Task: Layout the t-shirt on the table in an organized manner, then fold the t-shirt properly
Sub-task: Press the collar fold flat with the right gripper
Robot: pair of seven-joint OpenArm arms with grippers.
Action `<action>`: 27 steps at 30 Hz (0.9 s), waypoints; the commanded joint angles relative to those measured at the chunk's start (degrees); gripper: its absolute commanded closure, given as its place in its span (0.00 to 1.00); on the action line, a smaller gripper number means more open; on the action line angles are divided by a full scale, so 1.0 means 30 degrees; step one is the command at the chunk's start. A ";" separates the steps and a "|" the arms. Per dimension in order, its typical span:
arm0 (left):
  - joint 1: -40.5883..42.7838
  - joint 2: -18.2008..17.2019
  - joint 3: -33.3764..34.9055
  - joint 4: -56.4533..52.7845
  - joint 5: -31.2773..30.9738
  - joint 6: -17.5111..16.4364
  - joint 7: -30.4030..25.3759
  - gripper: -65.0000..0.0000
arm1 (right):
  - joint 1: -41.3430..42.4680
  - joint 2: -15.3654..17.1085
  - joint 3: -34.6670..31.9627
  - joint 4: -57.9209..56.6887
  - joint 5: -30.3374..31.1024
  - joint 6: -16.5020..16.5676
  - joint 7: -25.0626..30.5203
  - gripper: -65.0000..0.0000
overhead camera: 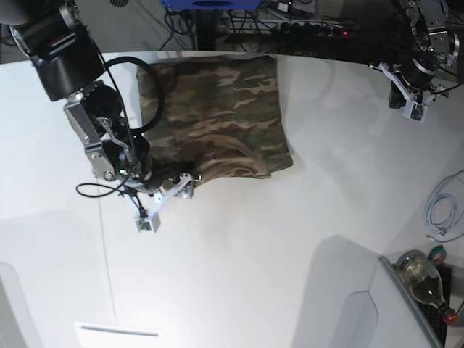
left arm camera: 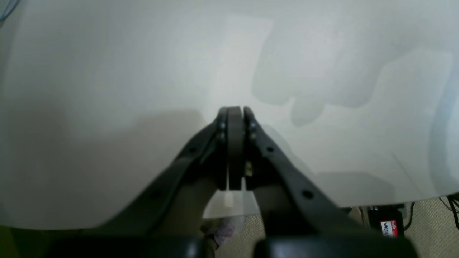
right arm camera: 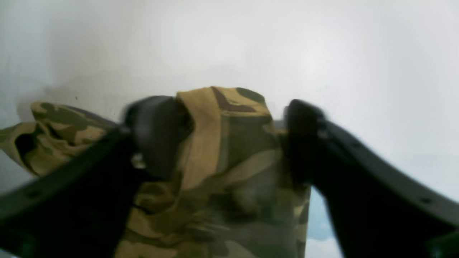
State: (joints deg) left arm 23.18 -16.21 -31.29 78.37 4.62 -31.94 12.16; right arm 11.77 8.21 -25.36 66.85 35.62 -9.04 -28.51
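Camouflage fabric of the t-shirt (overhead camera: 221, 116) lies on the white table (overhead camera: 246, 268) toward twelve o'clock in the base view, roughly rectangular, its far edge close to the table's far rim and its near hem bunched into folds at about ten o'clock from the table's centre. Right gripper (overhead camera: 174, 185) sits low over that bunched near-left corner, at nine o'clock in the base view. In the right wrist view the right gripper's (right arm camera: 229, 139) jaws stand apart, with a raised fold of the t-shirt (right arm camera: 229, 168) standing up between them; the left-hand finger (right arm camera: 157, 132) appears to touch the cloth, while the other finger (right arm camera: 304, 143) lies just beside the fold's edge, contact there unclear because the picture is blurred. Grip is therefore released rather than clamped. A further lobe of fabric spreads toward nine o'clock in that view, resting on the table. Left gripper (left arm camera: 235, 118) is clenched, pads pressed together with nothing between them, hanging over bare table (left arm camera: 107, 89) well apart from the shirt; in the base view it (overhead camera: 409, 101) is seen at two o'clock near the far right rim. White cable (overhead camera: 442, 210) and a glass bottle (overhead camera: 424, 279) lie off the table at four o'clock.
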 commanded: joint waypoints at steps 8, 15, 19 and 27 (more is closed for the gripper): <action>0.0054 -0.0297 -0.0105 0.0178 -0.0149 0.0025 -0.0377 1.00 | 0.0458 0.0004 0.0118 0.0354 -0.0018 0.0038 0.0317 1.00; 0.0083 -0.0297 -0.0105 0.0207 -0.0149 0.0025 -0.0377 1.00 | -0.0128 0.0033 0.0177 0.2171 -0.0018 0.0009 -0.0386 1.00; 0.0083 -0.0297 -0.0105 0.0207 -0.0149 0.0025 -0.0377 1.00 | -0.0978 0.0004 0.1993 0.3548 -0.0018 0.0009 -0.1529 1.00; 0.0054 -0.0297 -0.0105 0.0207 -0.0149 0.0025 -0.0377 1.00 | -0.2824 0.0004 0.3722 0.6567 -0.0018 0.0009 -0.2613 1.00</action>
State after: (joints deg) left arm 23.20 -16.21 -31.29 78.19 4.62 -31.97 12.19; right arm 2.24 7.81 -14.63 85.52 35.29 -9.17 -37.21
